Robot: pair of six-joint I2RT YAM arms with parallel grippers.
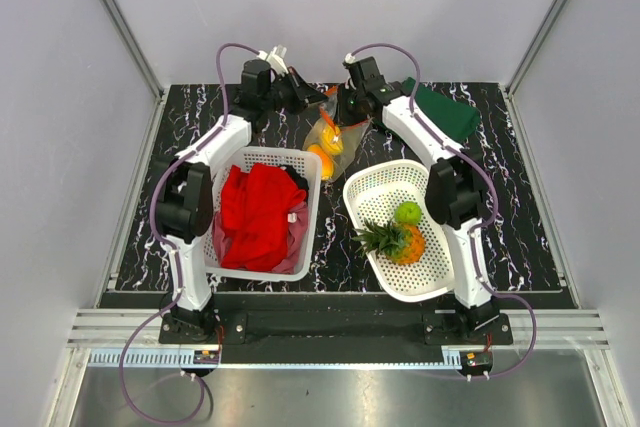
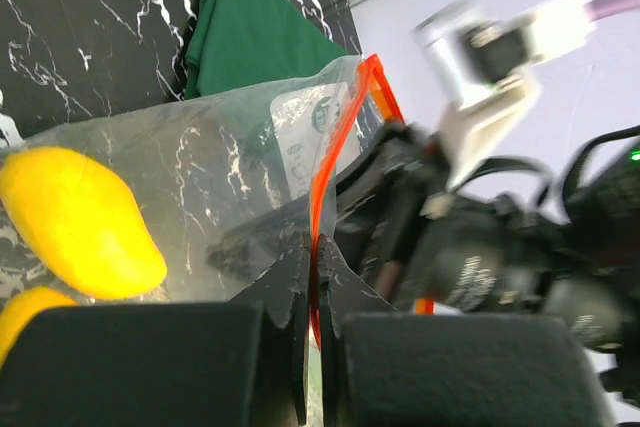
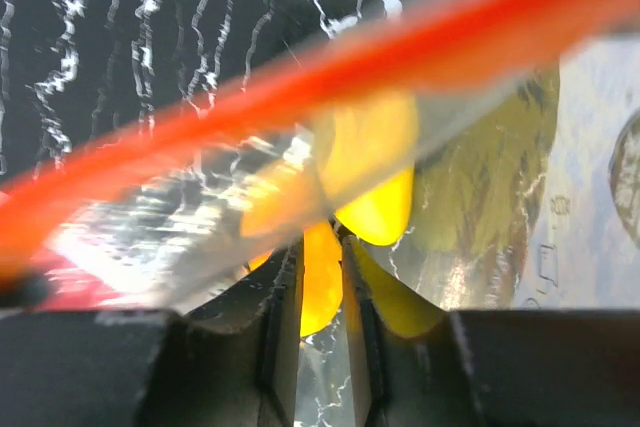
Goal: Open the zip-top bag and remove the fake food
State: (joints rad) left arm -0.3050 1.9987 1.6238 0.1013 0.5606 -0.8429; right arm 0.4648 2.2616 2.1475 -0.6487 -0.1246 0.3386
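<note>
Only the left claw is clenched on the zip-top bag [image 1: 332, 139]. The left claw [image 2: 312, 252] is pinching its red-orange zip strip [image 2: 345, 127], and the right claw [image 3: 322, 257] is slightly open close by. A yellow piece [image 2: 75, 222] sits inside, just below the left claw. The pineapple [image 1: 398, 242] and green fruit [image 1: 407, 212] are in the basket [image 1: 440, 269], well back from the right claw.

Mouth edge of zip-top bag [image 1: 331, 139] sits in left tool [image 2: 312, 257]. Fruit pieces [image 1: 324, 154] in bag, base-side of both tools. Cloth basket [image 1: 312, 172] holding cloth [image 1: 258, 212] base-side of left tool. Fruit basket [image 1: 365, 182] holding pineapple [image 1: 395, 240] and round fruit [image 1: 407, 212] base-side of right tool. Folded cloth [image 1: 445, 112] on surface [image 1: 520, 207], right of right tool.
</note>
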